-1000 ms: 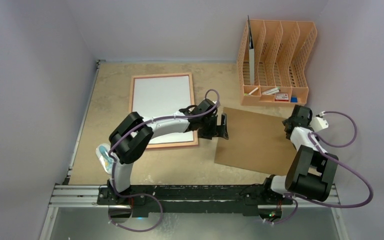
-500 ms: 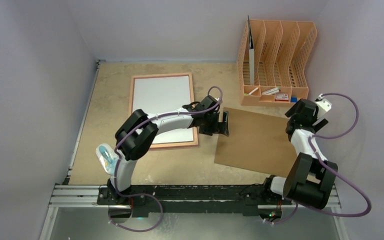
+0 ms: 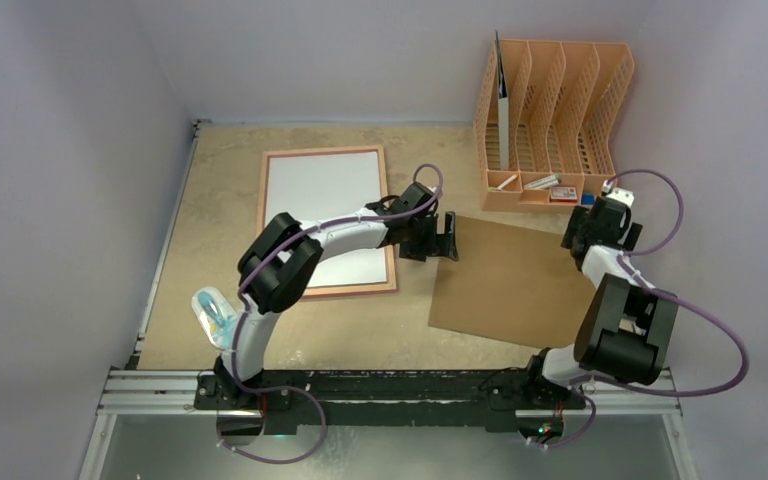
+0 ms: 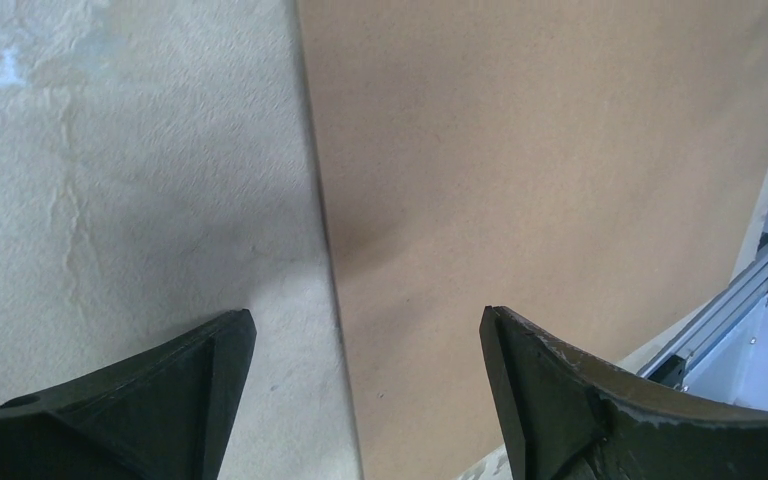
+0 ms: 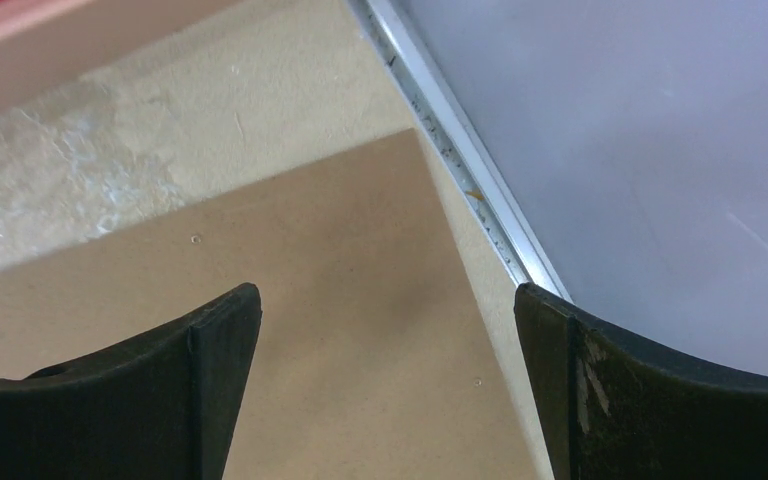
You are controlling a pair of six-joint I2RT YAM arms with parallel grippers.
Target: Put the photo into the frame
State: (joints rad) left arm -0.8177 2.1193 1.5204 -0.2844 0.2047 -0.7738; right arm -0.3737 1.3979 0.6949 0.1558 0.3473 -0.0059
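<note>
Hardboard sheet (image 3: 520,285) underlies left end effector (image 4: 365,315) and right end effector (image 5: 388,292), both released.

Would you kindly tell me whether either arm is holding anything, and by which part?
Nothing is held: the left gripper and right gripper hover with jaws open over the brown board.

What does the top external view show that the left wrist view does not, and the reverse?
Only top external: the frame holding the photo, white side up, and the orange file rack. Only left wrist: close up, the brown backing board with its edge lying between the open left gripper fingertips. Both: that board and the table.
</note>
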